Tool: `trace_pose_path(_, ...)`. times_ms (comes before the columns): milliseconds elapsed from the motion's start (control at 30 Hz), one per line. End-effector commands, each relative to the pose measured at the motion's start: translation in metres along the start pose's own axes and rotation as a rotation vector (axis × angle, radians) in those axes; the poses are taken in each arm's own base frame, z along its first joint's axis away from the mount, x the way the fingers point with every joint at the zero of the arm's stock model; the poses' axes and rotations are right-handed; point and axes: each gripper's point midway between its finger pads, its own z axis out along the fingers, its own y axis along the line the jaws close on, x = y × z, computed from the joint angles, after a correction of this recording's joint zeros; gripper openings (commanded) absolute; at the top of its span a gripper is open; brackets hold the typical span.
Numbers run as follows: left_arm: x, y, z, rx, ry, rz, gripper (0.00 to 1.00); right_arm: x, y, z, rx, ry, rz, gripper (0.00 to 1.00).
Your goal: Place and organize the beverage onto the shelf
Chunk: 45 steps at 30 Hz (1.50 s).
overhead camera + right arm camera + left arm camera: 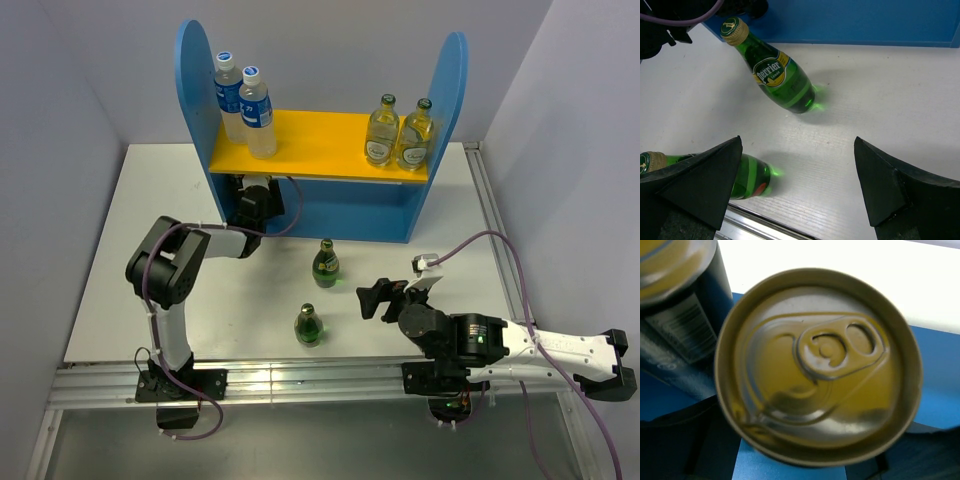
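Shelf (pixel 320 145) stands at upper centre of the top view. Left tool (pixel 256 207) is over a can (pixel 817 365) on its lower level, grip not discernible; set it upright beside the second can (pixel 675 300). Right tool (pixel 797 185) spread wide, empty

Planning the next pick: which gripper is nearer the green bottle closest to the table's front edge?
Right. The right gripper is just beside that green bottle, to its right; the left gripper is far behind it, reaching into the lower level of the shelf.
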Motion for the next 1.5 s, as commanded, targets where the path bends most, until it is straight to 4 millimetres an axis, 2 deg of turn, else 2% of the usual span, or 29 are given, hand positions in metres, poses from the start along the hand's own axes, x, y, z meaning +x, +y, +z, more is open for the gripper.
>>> trace_pose_path(0,-0.033,0.006,-0.008,-0.038,-0.092,-0.024,0.73,-0.007,0.004,-0.001,-0.007,-0.020,0.038,1.00)
trace_pose_path(100,-0.036,0.007,-0.010,-0.039,-0.100,-0.026,0.75,-0.007,0.004,-0.001,-0.007,-0.020,0.038,1.00)
trace_pose_path(133,-0.035,0.006,-0.011,-0.037,-0.094,-0.024,0.90,-0.007,0.004,-0.001,-0.006,-0.021,0.040,1.00)
trace_pose_path(267,-0.035,0.005,-0.016,-0.036,-0.099,-0.028,0.92,-0.007,0.004,-0.001,-0.006,-0.019,0.043,1.00)
trace_pose_path(333,-0.035,0.004,-0.020,-0.035,-0.099,-0.028,0.98,-0.007,0.003,-0.001,-0.001,-0.023,0.044,1.00)
trace_pose_path(600,-0.031,-0.003,-0.048,-0.018,-0.087,-0.041,0.99,-0.007,0.003,0.000,0.007,-0.028,0.039,1.00)
trace_pose_path(767,-0.035,-0.009,-0.067,0.004,-0.092,-0.052,0.99,-0.008,0.005,0.001,0.009,-0.027,0.034,1.00)
trace_pose_path(867,-0.033,-0.011,-0.080,0.006,-0.087,-0.054,0.99,-0.009,0.007,0.002,0.009,-0.027,0.028,1.00)
trace_pose_path(900,-0.027,-0.012,-0.086,0.009,-0.075,-0.045,0.99,-0.009,0.007,0.003,0.011,-0.027,0.026,1.00)
trace_pose_path(1000,-0.026,-0.012,-0.101,0.010,-0.067,-0.049,0.99,-0.009,0.012,0.005,0.006,-0.030,0.021,1.00)
trace_pose_path(1033,-0.032,-0.013,-0.107,0.020,-0.078,-0.063,0.99,-0.009,0.014,0.005,0.004,-0.029,0.018,1.00)
trace_pose_path(1067,-0.028,-0.010,-0.112,0.018,-0.064,-0.064,0.99,-0.009,0.017,0.007,0.004,-0.029,0.018,1.00)
trace_pose_path(1100,-0.033,-0.012,-0.118,0.028,-0.075,-0.074,0.99,-0.009,0.019,0.007,0.000,-0.029,0.015,1.00)
trace_pose_path(1167,-0.028,-0.011,-0.124,0.034,-0.056,-0.076,0.99,-0.008,0.025,0.010,-0.003,-0.023,0.013,1.00)
trace_pose_path(1467,-0.026,-0.024,-0.164,0.057,-0.039,-0.053,0.99,-0.002,0.040,0.018,-0.023,-0.015,0.007,1.00)
